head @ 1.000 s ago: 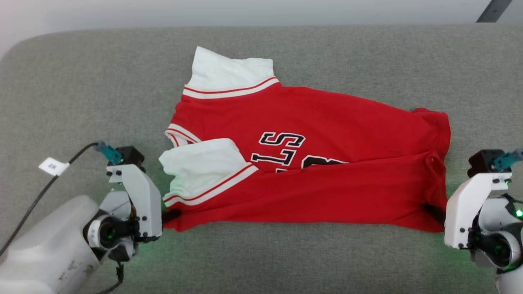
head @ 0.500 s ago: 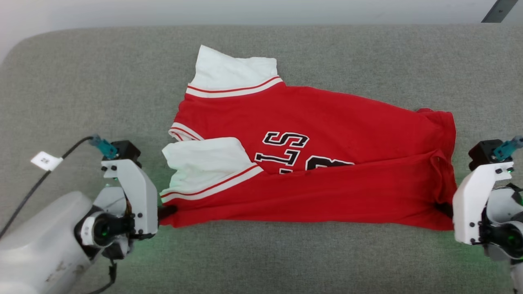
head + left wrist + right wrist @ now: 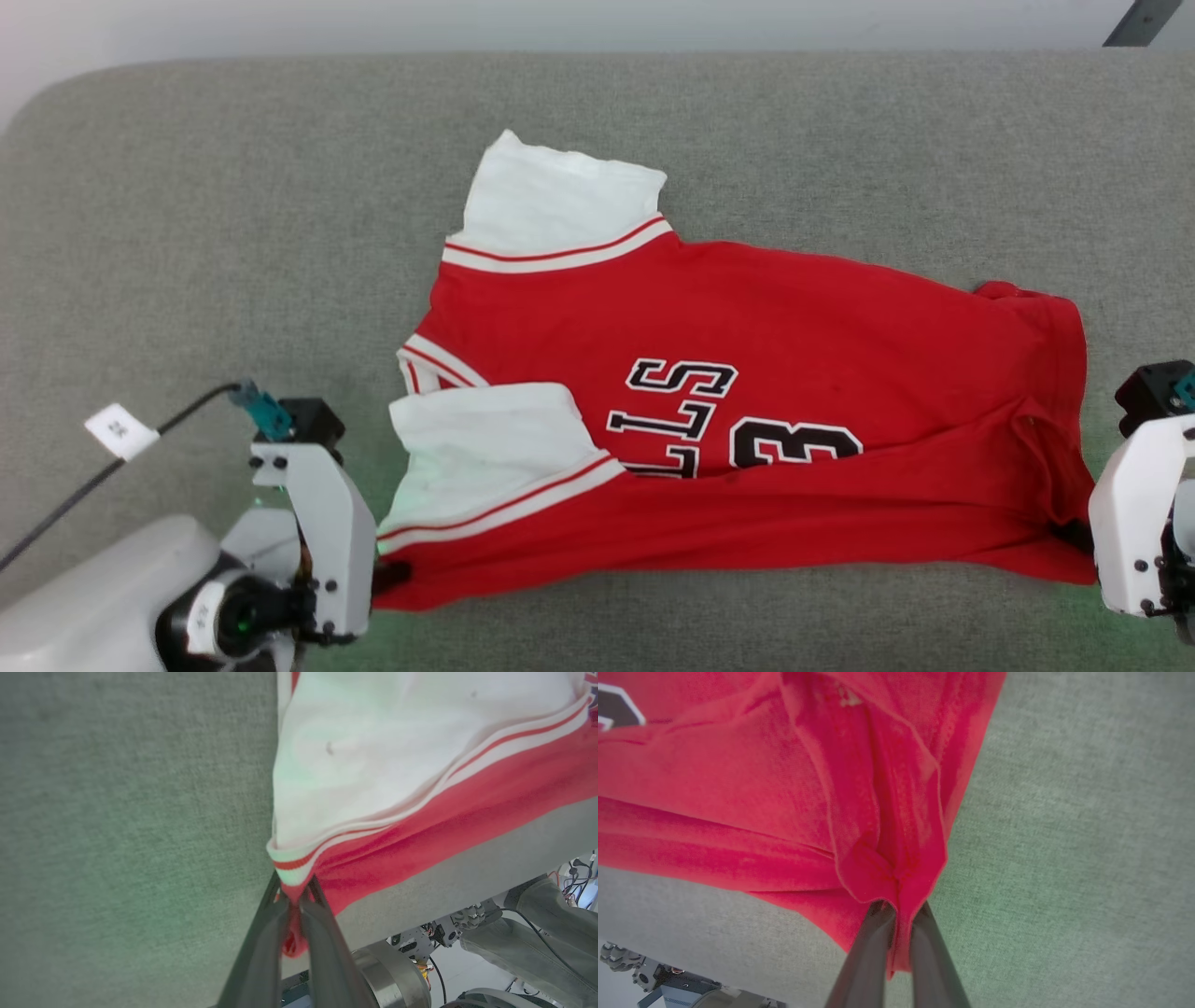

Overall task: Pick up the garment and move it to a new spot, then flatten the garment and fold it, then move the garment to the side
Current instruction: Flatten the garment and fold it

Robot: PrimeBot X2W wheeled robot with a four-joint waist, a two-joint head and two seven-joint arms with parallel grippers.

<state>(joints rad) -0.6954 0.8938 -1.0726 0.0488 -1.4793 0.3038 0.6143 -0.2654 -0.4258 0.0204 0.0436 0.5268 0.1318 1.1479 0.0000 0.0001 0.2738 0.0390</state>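
Shirt [image 3: 747,411] is soft red knit with white sleeves, lying sideways and partly folded on the nubby gray pad [image 3: 205,233], close to its front edge. Left gripper [image 3: 293,896] is pinched tight on the sleeve-side corner, right gripper [image 3: 899,907] is clamped on the bunched hem corner. Both arms sit low, fingers pointing inward at each other.

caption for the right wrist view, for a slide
Right gripper pinching a bunched corner of the red jersey-style T-shirt over grey fabric surface
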